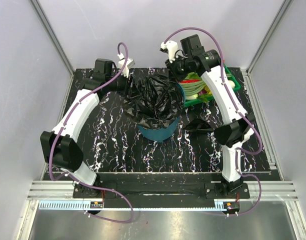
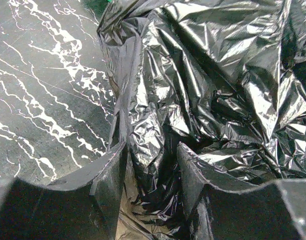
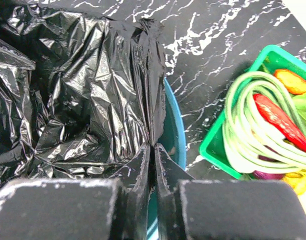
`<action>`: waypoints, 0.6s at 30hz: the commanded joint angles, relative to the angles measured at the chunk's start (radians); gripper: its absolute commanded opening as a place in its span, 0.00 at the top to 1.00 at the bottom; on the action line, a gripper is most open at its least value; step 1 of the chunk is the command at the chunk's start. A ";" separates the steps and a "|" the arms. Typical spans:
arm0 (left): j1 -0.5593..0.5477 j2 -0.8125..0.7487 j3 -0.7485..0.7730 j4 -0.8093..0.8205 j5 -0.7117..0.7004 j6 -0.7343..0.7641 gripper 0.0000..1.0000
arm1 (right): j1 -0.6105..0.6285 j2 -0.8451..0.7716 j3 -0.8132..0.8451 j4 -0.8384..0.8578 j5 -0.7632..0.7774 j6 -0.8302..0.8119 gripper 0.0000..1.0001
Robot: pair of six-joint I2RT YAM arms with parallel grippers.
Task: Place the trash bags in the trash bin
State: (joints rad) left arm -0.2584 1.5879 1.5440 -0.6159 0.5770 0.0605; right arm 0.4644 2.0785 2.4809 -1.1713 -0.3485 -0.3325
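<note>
In the top view, the trash bin (image 1: 158,133) stands near the middle of the counter (image 1: 108,145). Only its teal wall on the 6 o'clock side and a strip of its rim on the right show, because a black trash bag (image 1: 153,97) is spread over its mouth and heaped above it. The left gripper (image 1: 128,82) meets the bag at about 10 o'clock from the bin, and the right gripper (image 1: 179,75) meets it at about 1 o'clock, so the film hangs between the two. In the left wrist view, the left gripper (image 2: 150,150) has its fingers partway apart, with a thick, crumpled bunch of the glossy film filling the gap and touching both, so it is gripping the bag. In the right wrist view, the right gripper (image 3: 153,147) is closed tight on a thin pleat of the bag, directly above the teal rim of the bin (image 3: 173,131), and the film rises from the pinch toward 12 o'clock. A second trash bag (image 1: 199,125) lies flat on the counter at about 3 o'clock from the bin. A green tray (image 1: 203,101) of vegetables sits at 2 o'clock, close beside the bin.
</note>
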 commanded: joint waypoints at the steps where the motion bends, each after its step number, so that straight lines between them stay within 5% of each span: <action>1: 0.001 -0.029 -0.007 0.047 0.009 0.021 0.52 | -0.024 -0.083 0.041 0.022 0.063 -0.040 0.89; 18: 0.001 -0.025 0.007 0.054 0.012 0.019 0.51 | -0.093 -0.172 -0.152 0.030 0.082 -0.077 0.89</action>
State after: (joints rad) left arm -0.2581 1.5879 1.5440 -0.6106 0.5762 0.0639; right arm 0.3740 1.9675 2.3894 -1.1702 -0.2775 -0.3893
